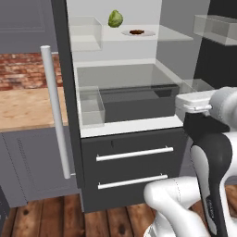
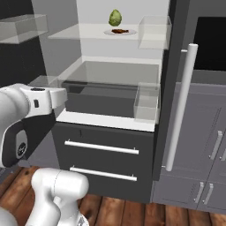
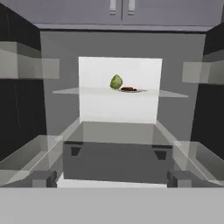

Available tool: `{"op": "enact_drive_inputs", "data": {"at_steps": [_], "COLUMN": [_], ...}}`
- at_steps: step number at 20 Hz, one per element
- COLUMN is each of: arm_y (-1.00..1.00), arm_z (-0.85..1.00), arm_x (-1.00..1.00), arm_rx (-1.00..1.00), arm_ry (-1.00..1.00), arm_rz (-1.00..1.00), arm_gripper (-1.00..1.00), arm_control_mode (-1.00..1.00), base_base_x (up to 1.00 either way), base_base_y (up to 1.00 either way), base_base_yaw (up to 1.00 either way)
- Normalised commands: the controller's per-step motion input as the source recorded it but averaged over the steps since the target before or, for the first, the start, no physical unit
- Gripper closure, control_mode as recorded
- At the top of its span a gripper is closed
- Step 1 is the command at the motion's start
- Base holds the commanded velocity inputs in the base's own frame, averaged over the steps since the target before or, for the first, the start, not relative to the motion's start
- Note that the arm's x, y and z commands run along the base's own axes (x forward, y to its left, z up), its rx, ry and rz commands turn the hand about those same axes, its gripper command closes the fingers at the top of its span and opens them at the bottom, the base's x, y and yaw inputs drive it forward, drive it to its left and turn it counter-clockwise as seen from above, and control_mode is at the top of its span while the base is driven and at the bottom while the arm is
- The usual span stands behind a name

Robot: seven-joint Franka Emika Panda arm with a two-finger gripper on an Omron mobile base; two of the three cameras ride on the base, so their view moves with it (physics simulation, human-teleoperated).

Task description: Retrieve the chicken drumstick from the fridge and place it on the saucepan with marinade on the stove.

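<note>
Resting on a white plate [image 1: 143, 33] at the middle of the fridge's [image 1: 134, 152] glass shelf [image 1: 171, 34] lay the chicken drumstick [image 1: 136, 32], a green vegetable [image 1: 115, 19] just beside it. Well apart, the hand [image 3: 112, 178] stood released, grasping nothing.

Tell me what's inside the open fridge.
On the fridge glass shelf: a green leafy vegetable beside a white plate bearing the chicken drumstick. Below, a dark bin; its contents are hidden.
</note>
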Motion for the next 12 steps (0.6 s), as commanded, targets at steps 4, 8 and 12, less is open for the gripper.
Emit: {"op": "enact_drive_inputs", "data": {"at_steps": [4, 8, 12], "arm_y": [0.00, 0.00, 0.00], "arm_z": [0.12, 0.00, 0.00], "arm_x": [0.11, 0.00, 0.00], "arm_rx": [0.00, 0.00, 0.00], "arm_ry": [0.10, 0.00, 0.00], "arm_rz": [0.04, 0.00, 0.00], "arm_gripper": [-1.00, -1.00, -1.00], "arm_control_mode": [1.00, 1.00, 1.00], "base_base_x": [0.10, 0.32, 0.54], "base_base_y": [0.00, 0.00, -0.02], "base_base_yaw": [0.00, 0.00, 0.00]}}
